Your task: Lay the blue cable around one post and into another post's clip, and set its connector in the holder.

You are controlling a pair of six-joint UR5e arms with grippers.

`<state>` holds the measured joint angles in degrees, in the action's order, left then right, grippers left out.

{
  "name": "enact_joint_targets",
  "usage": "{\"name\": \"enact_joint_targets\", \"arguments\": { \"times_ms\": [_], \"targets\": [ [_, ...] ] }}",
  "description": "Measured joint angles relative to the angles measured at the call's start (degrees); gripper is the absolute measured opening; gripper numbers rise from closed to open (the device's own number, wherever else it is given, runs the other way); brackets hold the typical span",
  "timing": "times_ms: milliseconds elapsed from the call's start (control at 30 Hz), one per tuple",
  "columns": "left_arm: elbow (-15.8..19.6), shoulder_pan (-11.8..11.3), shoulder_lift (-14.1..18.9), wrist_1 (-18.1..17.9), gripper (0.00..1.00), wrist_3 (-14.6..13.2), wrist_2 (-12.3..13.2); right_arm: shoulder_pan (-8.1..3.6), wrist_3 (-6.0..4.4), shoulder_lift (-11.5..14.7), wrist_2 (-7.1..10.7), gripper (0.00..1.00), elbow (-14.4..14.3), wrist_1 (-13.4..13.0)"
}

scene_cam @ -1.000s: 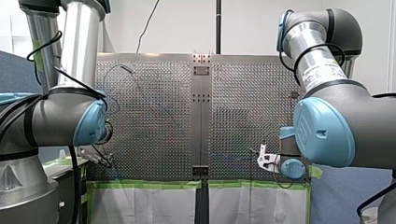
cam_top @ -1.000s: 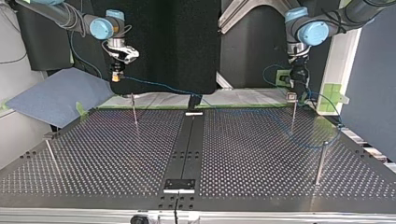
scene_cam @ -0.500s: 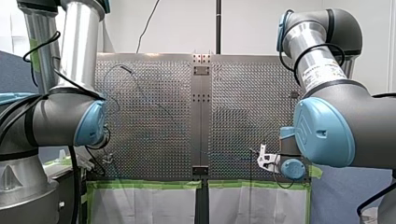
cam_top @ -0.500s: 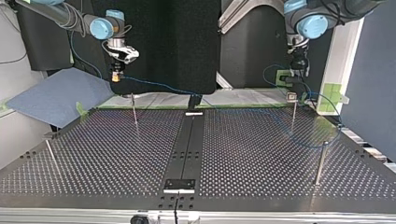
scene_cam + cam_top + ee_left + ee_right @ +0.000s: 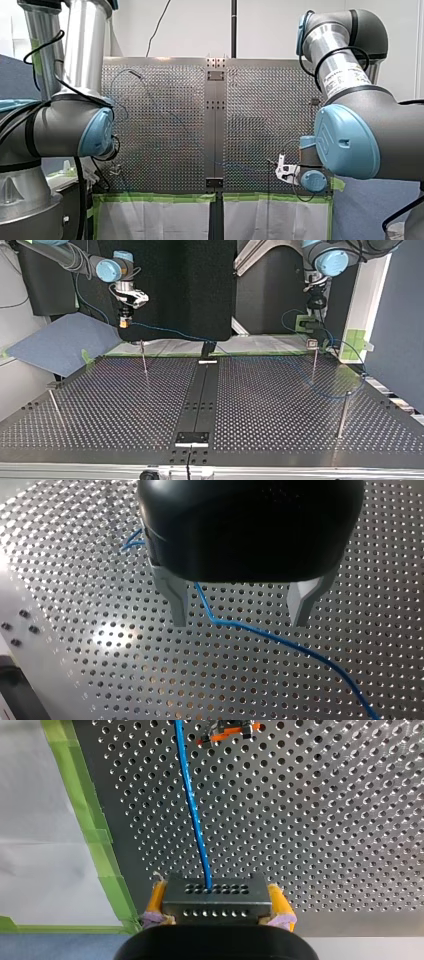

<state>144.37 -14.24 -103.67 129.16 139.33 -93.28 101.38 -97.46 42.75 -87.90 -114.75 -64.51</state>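
In the right wrist view, the yellow pads (image 5: 278, 901) of my right gripper (image 5: 216, 912) are shut on a grey metal connector (image 5: 215, 896). The blue cable (image 5: 192, 805) runs ahead of it over the plate. In the top view that gripper (image 5: 123, 322) hangs above the plate's far left corner. The cable (image 5: 172, 332) stretches rightwards to loop round a thin post (image 5: 343, 412). My left gripper (image 5: 316, 302) is raised above the clip-topped post (image 5: 313, 357). In its wrist view it (image 5: 240, 611) is open, with the cable (image 5: 260, 634) lying on the plate below its fingers.
A black block (image 5: 207, 348) stands on the centre rail at the top view's far edge. Two more thin posts (image 5: 144, 360) (image 5: 55, 407) stand on the left half. Ahead of my right gripper is an orange-marked clip (image 5: 227, 731). Green tape (image 5: 160, 198) edges the plate.
My left gripper has risen from the clip-topped post and now hangs well above it. My right gripper and the connector have stayed put.
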Motion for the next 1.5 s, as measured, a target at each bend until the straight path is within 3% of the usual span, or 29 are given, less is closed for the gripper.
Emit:
{"name": "enact_joint_targets", "arguments": {
  "times_ms": [433, 1167, 1300, 1500],
  "targets": [
    [-0.99, 1.73, 7.69, 7.71, 1.00, -6.19, -2.92, 0.14, -0.20, -0.01, 0.50, 0.00, 0.00, -0.31],
    [-13.25, 2.70, 21.52, 21.50, 1.00, -19.79, -11.96, 0.40, -0.18, 0.01, 0.61, 0.00, 0.74, 0.85],
    [-15.62, 2.73, 23.96, 23.97, 1.00, -19.37, -14.06, 0.62, 0.00, 0.01, 0.61, 0.00, 1.08, 1.56],
    [-19.15, 2.26, 27.50, 27.51, 1.00, -16.30, -15.22, 1.06, 0.44, 0.02, 0.38, 0.00, 1.47, 2.25]
  ]
}}
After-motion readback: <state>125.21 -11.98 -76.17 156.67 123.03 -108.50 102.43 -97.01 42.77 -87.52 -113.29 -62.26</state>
